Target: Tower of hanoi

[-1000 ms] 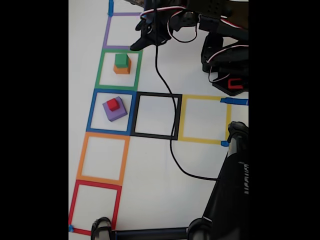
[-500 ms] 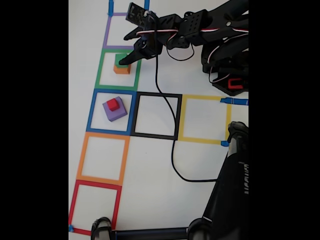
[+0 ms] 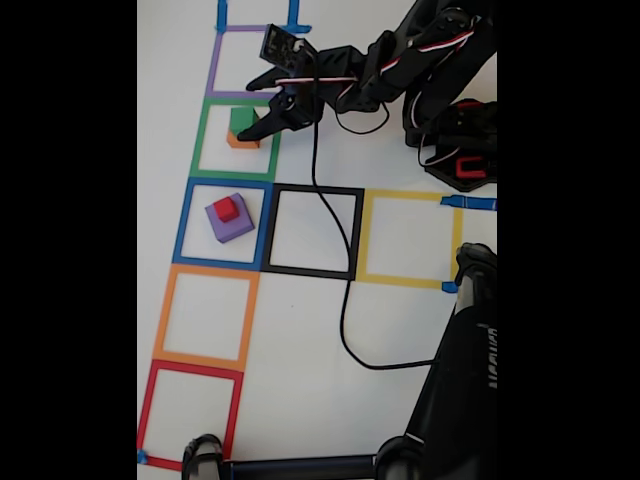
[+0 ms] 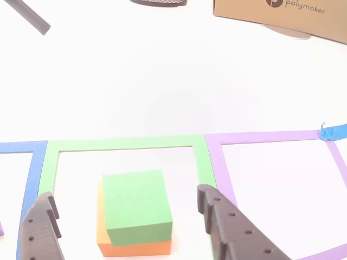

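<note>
- Fixed view: gripper (image 3: 243,122) is held spread wide over the green cube (image 3: 240,120), which is stacked on the orange cube (image 3: 238,141) in the green square (image 3: 200,138). At 6 o'clock, the red cube (image 3: 227,209) is seen atop the purple cube (image 3: 231,221).
- Other view: fingers (image 4: 40,230) are parted, flanking the green cube (image 4: 135,205) at 9 and 3 o'clock, apart from it.

Fixed view: black end effector (image 3: 243,133) overlaps the small green cube (image 3: 240,120), hiding its right and lower edges; orange cube (image 3: 233,142) beneath shows as a sliver only; contact cannot be told. Other view: both dark toothed fingers (image 4: 230,230) cut off by the bottom edge; tan cardboard box (image 4: 282,16) and dark ribbed object (image 4: 158,2) cut off at the top; purple tape square (image 4: 271,136) runs off right.
</note>
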Available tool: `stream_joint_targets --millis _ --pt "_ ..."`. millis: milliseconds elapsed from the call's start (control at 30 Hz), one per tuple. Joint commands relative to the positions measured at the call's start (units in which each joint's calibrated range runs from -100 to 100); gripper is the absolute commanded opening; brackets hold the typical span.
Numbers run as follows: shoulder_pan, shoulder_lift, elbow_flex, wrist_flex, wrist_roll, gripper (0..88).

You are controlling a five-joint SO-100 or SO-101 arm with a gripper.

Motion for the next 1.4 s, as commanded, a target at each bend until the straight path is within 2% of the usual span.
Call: stream_joint_targets --millis 0,233,833,1367 --pt "-0.9 5.2 -0.6 -7.2 0.4 29.5" --pt "0.0 12.4 -3.6 -11.8 0.4 29.3" --pt "-1.6 21.0 -8.1 -15.3 0.4 26.8" --pt "-3.9 21.4 -7.3 -15.3 0.4 12.1"
